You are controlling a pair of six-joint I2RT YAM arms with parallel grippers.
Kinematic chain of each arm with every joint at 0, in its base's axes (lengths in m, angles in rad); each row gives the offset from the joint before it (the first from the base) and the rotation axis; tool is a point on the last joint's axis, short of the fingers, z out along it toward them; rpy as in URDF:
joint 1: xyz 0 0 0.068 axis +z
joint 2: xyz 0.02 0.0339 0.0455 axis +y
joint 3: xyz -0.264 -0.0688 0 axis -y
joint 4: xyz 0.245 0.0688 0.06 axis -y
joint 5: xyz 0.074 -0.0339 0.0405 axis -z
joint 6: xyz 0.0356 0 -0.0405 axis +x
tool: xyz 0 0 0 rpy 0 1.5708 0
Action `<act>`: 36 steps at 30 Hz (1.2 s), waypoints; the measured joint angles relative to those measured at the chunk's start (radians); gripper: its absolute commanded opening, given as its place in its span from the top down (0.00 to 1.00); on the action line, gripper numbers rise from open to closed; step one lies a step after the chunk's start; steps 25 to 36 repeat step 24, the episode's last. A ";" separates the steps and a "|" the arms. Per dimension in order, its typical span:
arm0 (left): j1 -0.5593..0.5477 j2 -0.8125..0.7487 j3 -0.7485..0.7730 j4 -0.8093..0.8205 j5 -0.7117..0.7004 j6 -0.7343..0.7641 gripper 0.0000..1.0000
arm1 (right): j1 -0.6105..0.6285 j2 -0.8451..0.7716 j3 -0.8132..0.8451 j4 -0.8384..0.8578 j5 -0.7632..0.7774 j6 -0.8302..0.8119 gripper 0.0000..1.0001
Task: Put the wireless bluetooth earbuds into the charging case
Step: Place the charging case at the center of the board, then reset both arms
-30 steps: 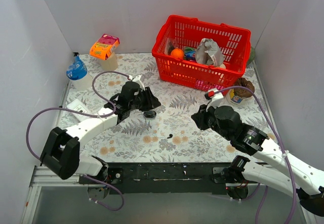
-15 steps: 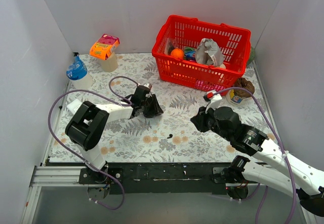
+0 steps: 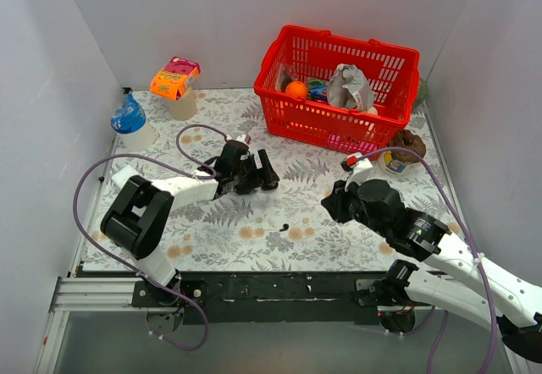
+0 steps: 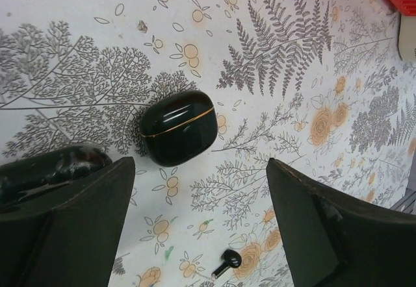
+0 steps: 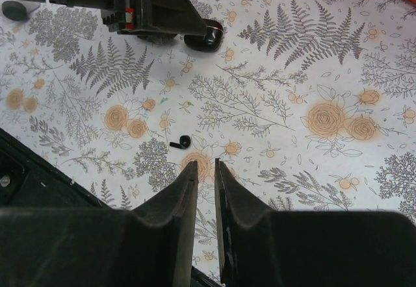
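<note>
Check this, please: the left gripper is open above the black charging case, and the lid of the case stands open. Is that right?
No. The left gripper is open above the black charging case, but the lid of the case is closed; the left wrist view shows its seam shut.

We see bright, even light from overhead on the surface [image 3: 305,213], with only faint, soft shadows beneath the arms [image 3: 182,189]. In the left wrist view pale glare streaks the glossy charging case [image 4: 177,128], which casts a small shadow, while the left end effector's [image 4: 200,163] fingers [image 4: 71,228] sit dark and slightly blurred.
</note>
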 measured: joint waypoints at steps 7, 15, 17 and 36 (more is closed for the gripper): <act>0.000 -0.216 0.010 -0.186 -0.156 -0.018 0.02 | 0.000 -0.020 -0.003 -0.003 0.016 0.000 0.69; 0.000 -0.434 0.096 -0.470 -0.417 -0.111 0.02 | 0.000 -0.106 -0.068 -0.029 0.069 -0.003 0.60; 0.000 -0.454 0.099 -0.517 -0.437 -0.120 0.02 | 0.000 -0.113 -0.075 -0.037 0.084 -0.003 0.36; 0.000 -0.594 0.029 -0.534 -0.407 -0.071 0.02 | 0.000 -0.121 -0.109 -0.037 0.132 0.008 0.06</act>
